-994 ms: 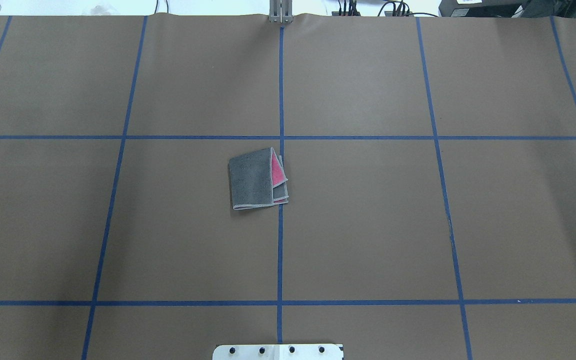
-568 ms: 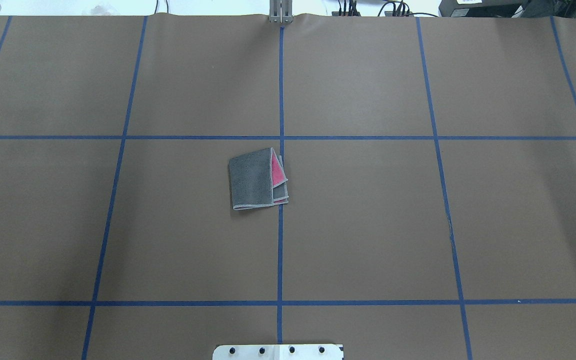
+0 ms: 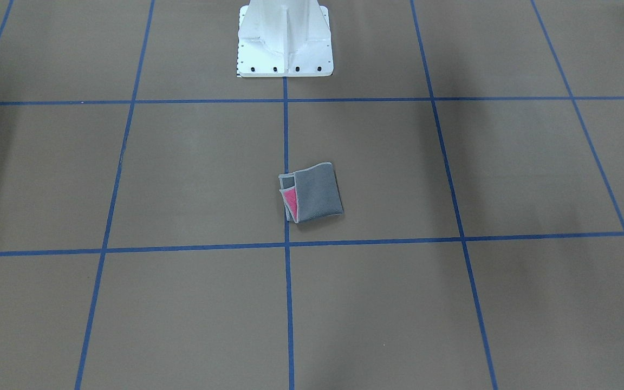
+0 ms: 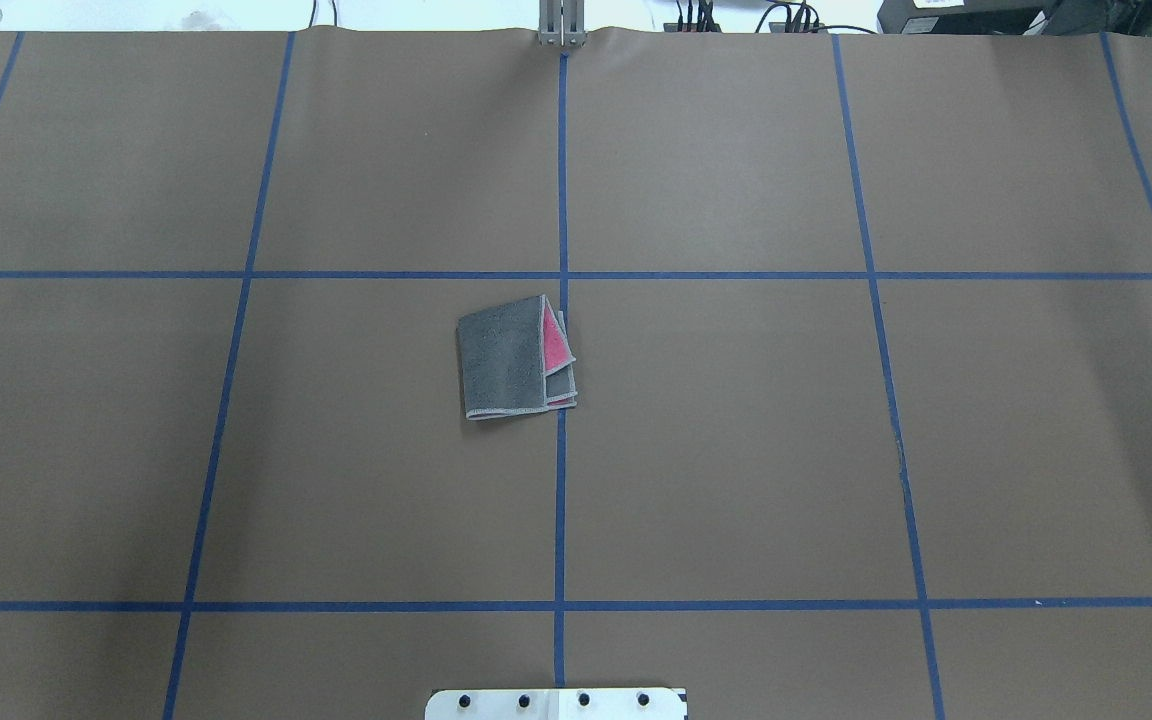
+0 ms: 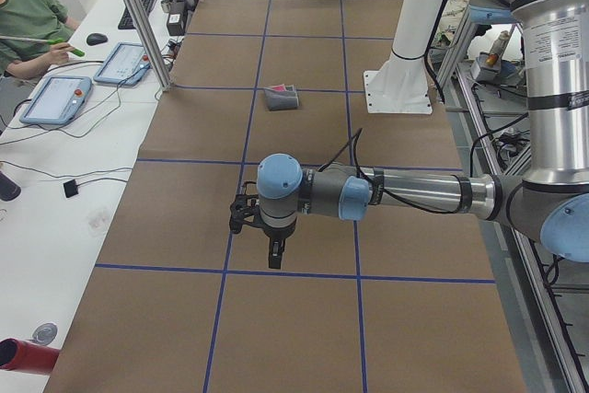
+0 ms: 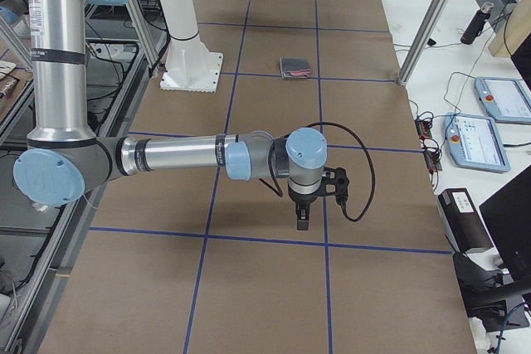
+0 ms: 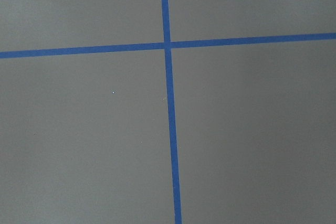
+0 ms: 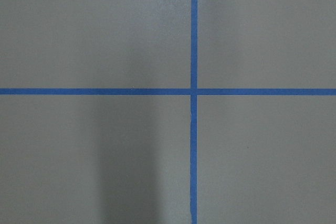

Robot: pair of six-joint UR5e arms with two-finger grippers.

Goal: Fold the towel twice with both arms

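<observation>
The towel [image 4: 508,362] lies folded at mid-frame on the table [image 4: 736,450], grey up, pink corner showing — left tool [image 5: 274,260] and right tool [image 6: 302,221] hover well away; spread or pressed together, cannot tell.

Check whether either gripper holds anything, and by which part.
Nothing is held. The towel lies folded on the table, far from the left gripper and the right gripper.
</observation>
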